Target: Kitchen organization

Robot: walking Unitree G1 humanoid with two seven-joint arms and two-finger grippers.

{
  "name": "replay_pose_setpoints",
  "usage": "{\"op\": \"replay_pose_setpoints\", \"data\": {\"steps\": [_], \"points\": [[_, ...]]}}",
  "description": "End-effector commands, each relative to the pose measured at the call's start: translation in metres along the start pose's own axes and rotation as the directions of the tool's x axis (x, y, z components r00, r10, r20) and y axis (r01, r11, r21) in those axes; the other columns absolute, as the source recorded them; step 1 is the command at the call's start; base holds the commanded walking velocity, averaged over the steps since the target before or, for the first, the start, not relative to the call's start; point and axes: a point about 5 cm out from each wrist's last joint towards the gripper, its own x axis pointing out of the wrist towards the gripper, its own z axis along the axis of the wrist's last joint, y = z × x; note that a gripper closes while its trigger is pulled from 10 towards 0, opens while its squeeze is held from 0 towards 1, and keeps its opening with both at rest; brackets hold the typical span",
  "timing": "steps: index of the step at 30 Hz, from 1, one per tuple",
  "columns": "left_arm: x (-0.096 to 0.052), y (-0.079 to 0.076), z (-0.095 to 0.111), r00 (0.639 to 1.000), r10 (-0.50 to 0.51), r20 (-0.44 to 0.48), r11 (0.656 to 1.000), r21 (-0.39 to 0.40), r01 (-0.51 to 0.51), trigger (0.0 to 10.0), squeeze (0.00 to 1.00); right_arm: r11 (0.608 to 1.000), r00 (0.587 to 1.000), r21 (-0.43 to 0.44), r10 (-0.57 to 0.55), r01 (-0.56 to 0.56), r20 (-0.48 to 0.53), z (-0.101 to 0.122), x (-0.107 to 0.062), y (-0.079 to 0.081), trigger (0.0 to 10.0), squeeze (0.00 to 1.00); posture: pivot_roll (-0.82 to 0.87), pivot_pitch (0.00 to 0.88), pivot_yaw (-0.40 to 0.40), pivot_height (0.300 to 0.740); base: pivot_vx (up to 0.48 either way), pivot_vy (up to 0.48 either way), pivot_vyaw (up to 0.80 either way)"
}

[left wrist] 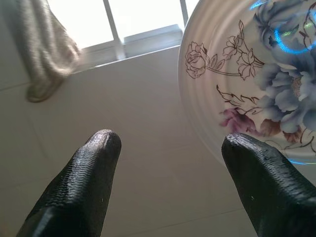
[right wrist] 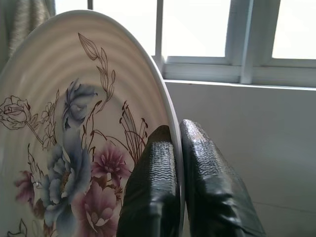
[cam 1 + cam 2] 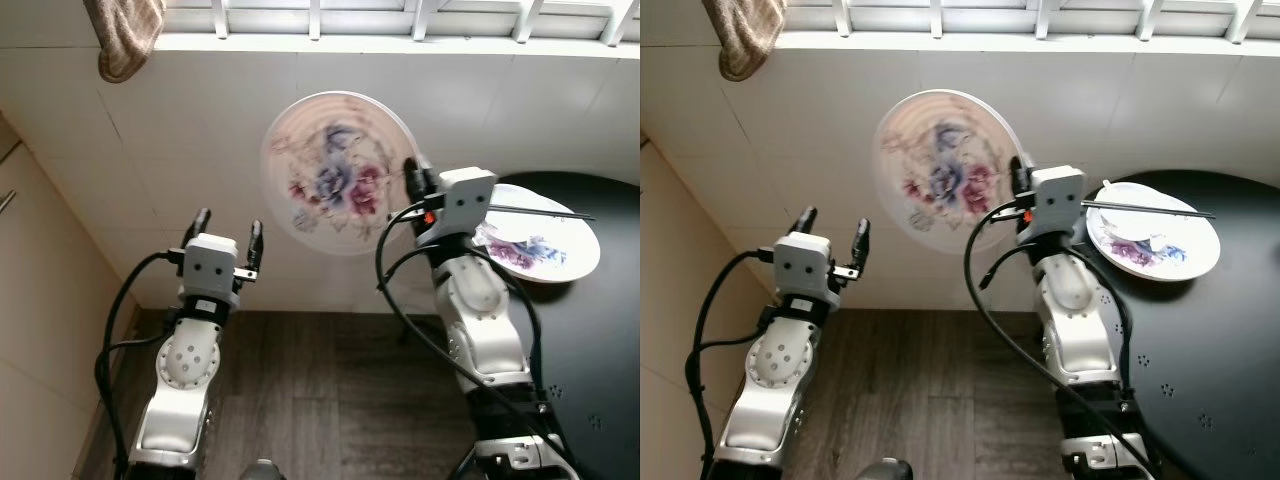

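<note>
With the right tool pinching only the rim of the floral plate, held upright mid-frame over the floor, and the left tool released lower left, a thin edge grip could slip and drop it.

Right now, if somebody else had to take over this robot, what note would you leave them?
Right gripper: shut on the rim of the flowered plate, held upright in the air before the tiled wall.
Left gripper: open, holding nothing, raised beside the plate.
Second plate with chopsticks across it lies on the black table.
Done: one plate lifted. Left: put it away, probably then the second plate.
</note>
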Motion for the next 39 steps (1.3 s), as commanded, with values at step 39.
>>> {"op": "replay_pose_setpoints", "data": {"steps": [39], "points": [[-0.0006,-0.0013,-0.0001,1.0,-0.002,0.006,1.0,0.026,0.002,10.0,0.0,0.999,0.998,-0.005,0.035,-0.035,0.057,0.006,0.0032,0.0081,0.0,0.0,0.04,0.0,-0.035,0.74,0.0,0.0,0.8]]}}
